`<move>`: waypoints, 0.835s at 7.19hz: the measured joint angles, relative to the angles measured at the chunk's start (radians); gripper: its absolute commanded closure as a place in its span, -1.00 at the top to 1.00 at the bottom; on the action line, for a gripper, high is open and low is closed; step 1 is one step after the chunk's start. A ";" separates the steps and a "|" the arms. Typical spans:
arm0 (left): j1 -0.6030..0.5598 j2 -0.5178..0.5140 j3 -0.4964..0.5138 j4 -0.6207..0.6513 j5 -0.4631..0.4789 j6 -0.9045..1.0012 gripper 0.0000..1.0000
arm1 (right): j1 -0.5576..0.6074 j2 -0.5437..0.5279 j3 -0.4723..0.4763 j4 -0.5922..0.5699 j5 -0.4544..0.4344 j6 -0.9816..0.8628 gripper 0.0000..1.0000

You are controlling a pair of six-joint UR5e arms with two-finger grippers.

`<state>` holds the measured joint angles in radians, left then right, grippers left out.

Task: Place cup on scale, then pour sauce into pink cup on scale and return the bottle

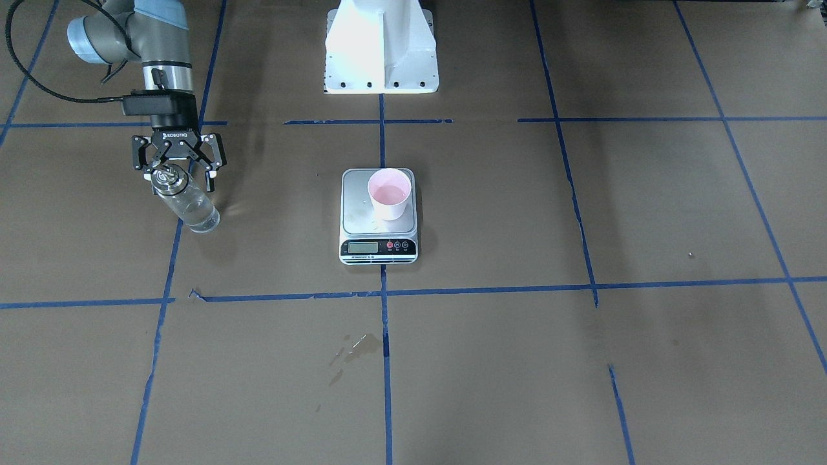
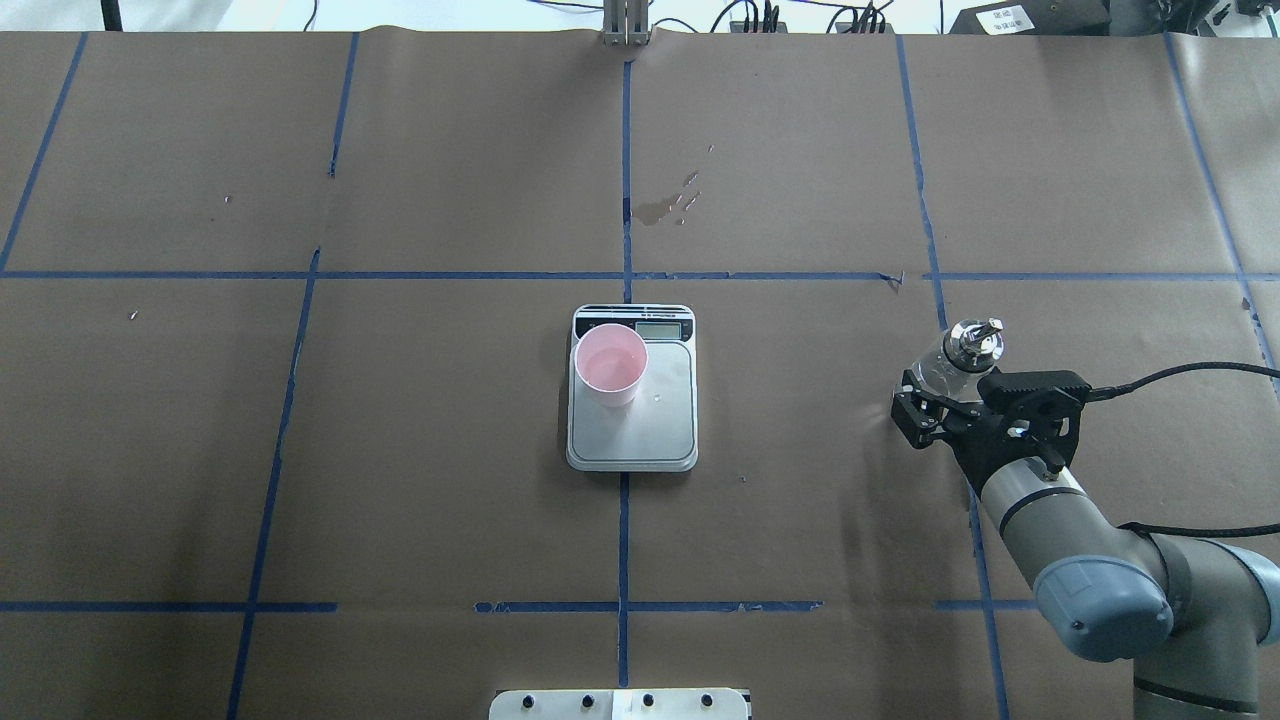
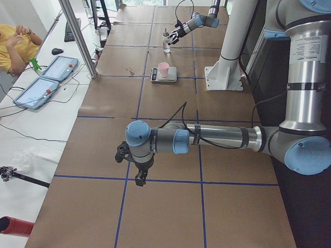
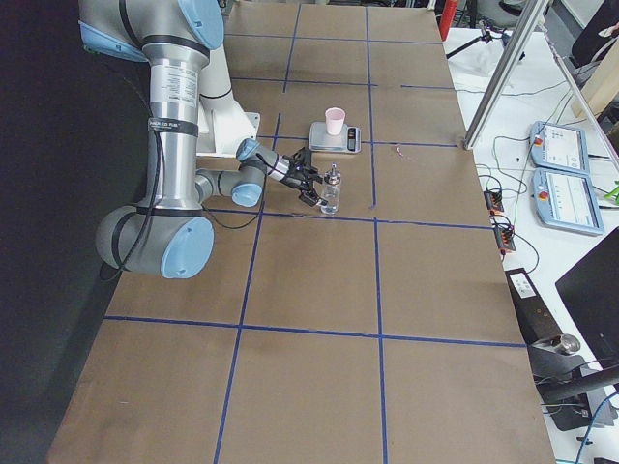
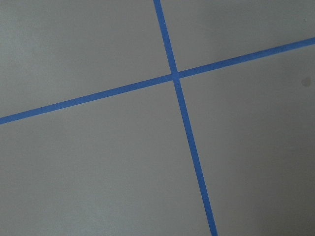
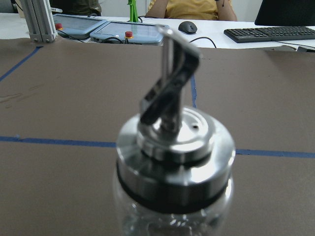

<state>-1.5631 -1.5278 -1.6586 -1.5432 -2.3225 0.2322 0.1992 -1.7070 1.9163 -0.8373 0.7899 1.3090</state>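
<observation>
The pink cup (image 1: pixel 389 192) stands upright on the far-left part of the scale (image 1: pixel 378 223) plate at the table's middle, and clear sauce shows in its bottom. In the overhead view the cup (image 2: pixel 610 365) covers a corner of the scale (image 2: pixel 632 430). The clear glass bottle (image 1: pixel 187 203) with a silver spout stands upright on the table to the robot's right. My right gripper (image 1: pixel 177 177) is open, its fingers spread on either side of the bottle's neck without pinching it. The bottle top (image 6: pixel 174 162) fills the right wrist view. My left gripper (image 3: pixel 135 168) hangs over bare table; I cannot tell its state.
A dried spill stain (image 1: pixel 355 345) marks the paper on the operators' side of the scale. The white robot base (image 1: pixel 381 48) stands behind the scale. Past the table edge lie tablets (image 3: pixel 54 67) and a seated person (image 3: pixel 15 44). Blue tape lines grid the brown table.
</observation>
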 measured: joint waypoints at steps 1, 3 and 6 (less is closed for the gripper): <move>0.000 0.000 -0.001 0.000 0.000 0.000 1.00 | -0.031 -0.023 0.001 0.023 -0.023 0.009 1.00; 0.000 0.000 -0.001 0.000 0.000 -0.001 1.00 | -0.088 -0.055 0.002 0.041 -0.060 0.029 1.00; 0.001 -0.001 -0.002 0.000 0.000 -0.001 1.00 | -0.061 -0.190 0.045 0.095 0.046 -0.017 1.00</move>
<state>-1.5623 -1.5293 -1.6605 -1.5431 -2.3228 0.2316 0.1386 -1.8965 1.9615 -0.7423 0.8358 1.2925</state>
